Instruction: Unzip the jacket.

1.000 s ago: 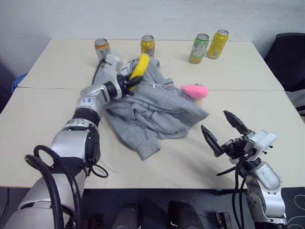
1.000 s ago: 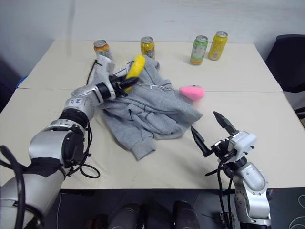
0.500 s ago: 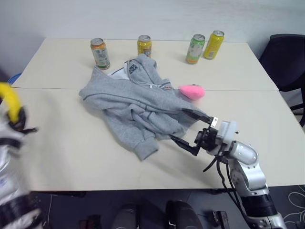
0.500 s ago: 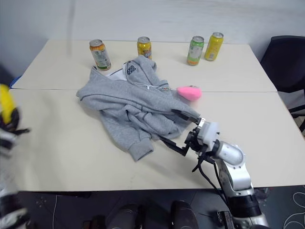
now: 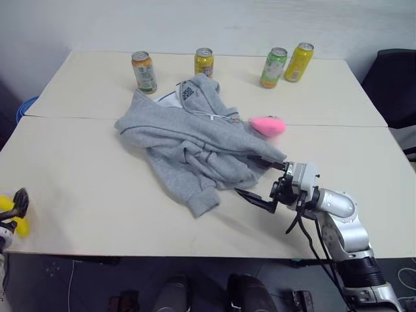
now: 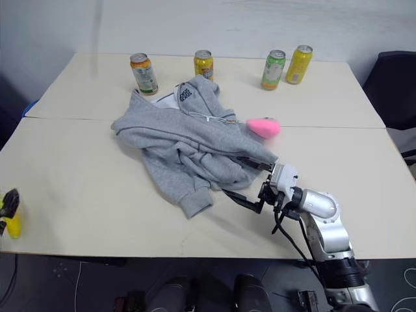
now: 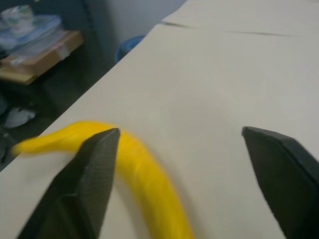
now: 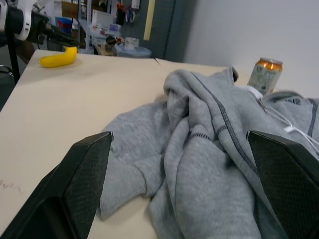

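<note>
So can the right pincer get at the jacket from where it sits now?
Probably yes. The right pincer stands open at the jacket's near edge, pointing into the folds, with nothing between them. The pink object lies off to the side, out of the way.

The right arm (image 5: 338, 218) is silver with black joints, loose black cables and black fingers (image 5: 255, 199).

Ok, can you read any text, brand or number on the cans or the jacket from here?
Nothing reads legibly.
Four cans: label print too small to read.
Jacket: dark square-pattern logo near the collar, no letters readable.
</note>
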